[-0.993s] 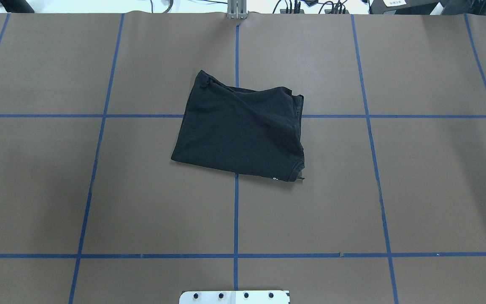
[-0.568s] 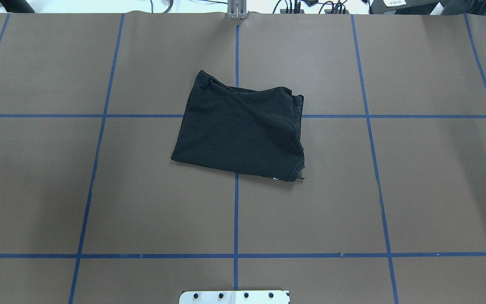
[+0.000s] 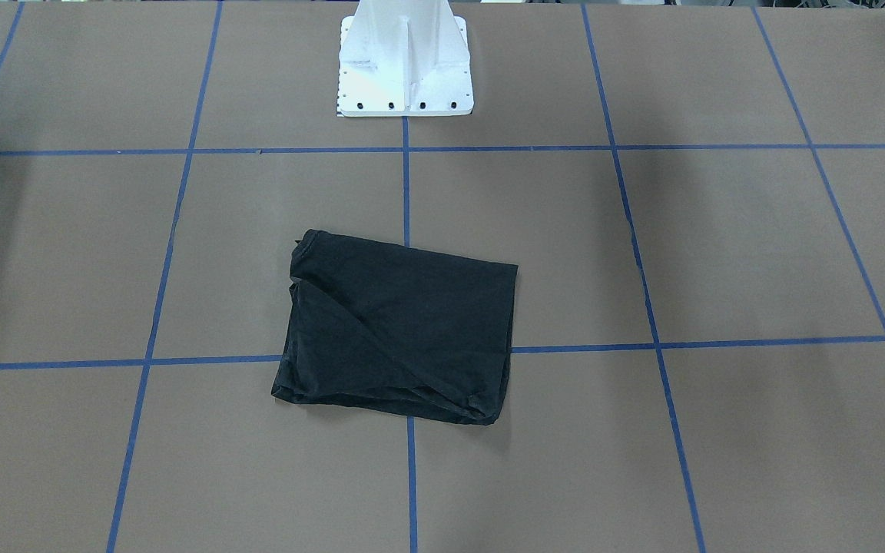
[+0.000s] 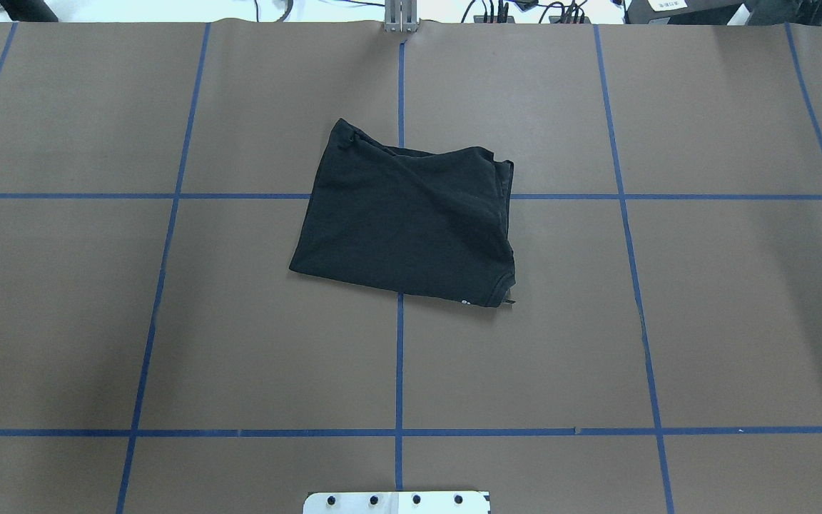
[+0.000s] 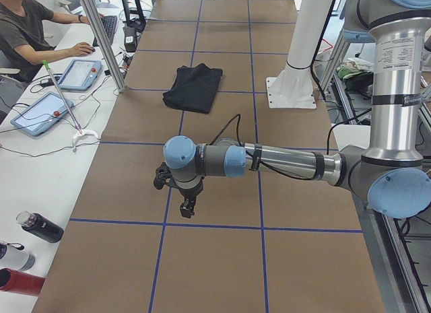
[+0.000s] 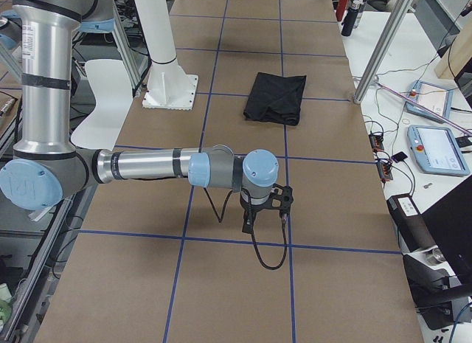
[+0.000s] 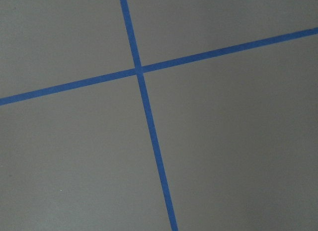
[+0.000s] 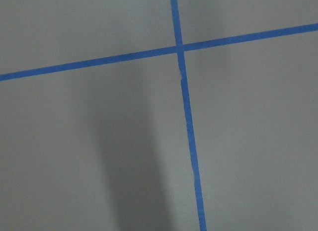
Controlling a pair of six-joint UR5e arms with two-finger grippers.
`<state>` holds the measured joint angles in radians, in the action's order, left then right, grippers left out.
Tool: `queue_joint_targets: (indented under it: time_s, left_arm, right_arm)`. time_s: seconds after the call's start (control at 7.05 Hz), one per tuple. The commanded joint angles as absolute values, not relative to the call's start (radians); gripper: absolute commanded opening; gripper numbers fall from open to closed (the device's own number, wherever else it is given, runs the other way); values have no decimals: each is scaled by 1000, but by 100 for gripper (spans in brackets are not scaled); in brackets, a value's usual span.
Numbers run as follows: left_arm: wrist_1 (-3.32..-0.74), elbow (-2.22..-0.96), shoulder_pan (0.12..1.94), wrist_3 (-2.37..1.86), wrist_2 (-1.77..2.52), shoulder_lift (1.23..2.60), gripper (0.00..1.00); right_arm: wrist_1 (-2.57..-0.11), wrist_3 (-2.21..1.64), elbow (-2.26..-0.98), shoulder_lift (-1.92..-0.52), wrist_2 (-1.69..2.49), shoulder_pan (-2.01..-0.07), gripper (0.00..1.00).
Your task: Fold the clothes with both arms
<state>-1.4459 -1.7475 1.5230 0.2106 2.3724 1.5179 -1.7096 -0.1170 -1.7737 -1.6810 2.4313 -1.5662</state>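
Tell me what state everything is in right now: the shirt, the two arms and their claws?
T-shirt: folded, lying on the table, untouched.
Left arm: stretched low over the table, far from the T-shirt.
Left gripper: pointing down; open or shut, cannot tell.
Right arm: stretched low, far from the T-shirt.
Right gripper: pointing down; open or shut, cannot tell.

Robotics lab: brown table (image 4: 240,321) gridded in blue tape (image 4: 399,357), white pedestal (image 3: 406,61) bolted onto it, left arm (image 5: 283,163) over it. Beside the table, a white bench (image 5: 13,185) with teach pendants (image 5: 40,114) and a person (image 5: 23,27) typing.
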Motion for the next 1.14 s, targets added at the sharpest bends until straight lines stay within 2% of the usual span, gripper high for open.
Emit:
queue_joint_targets:
  time_s: [0.0,0.99]
  left_arm:
    - [-1402,-1746,1523,215,2306,1508,100]
    - [-1402,-1736,1520,216,2306,1511,100]
  right_arm:
    - [-1707,-115,-1769,-1690,2433,-1566,100]
    - [-1689,26,-1718,-1692,2307,-1568,100]
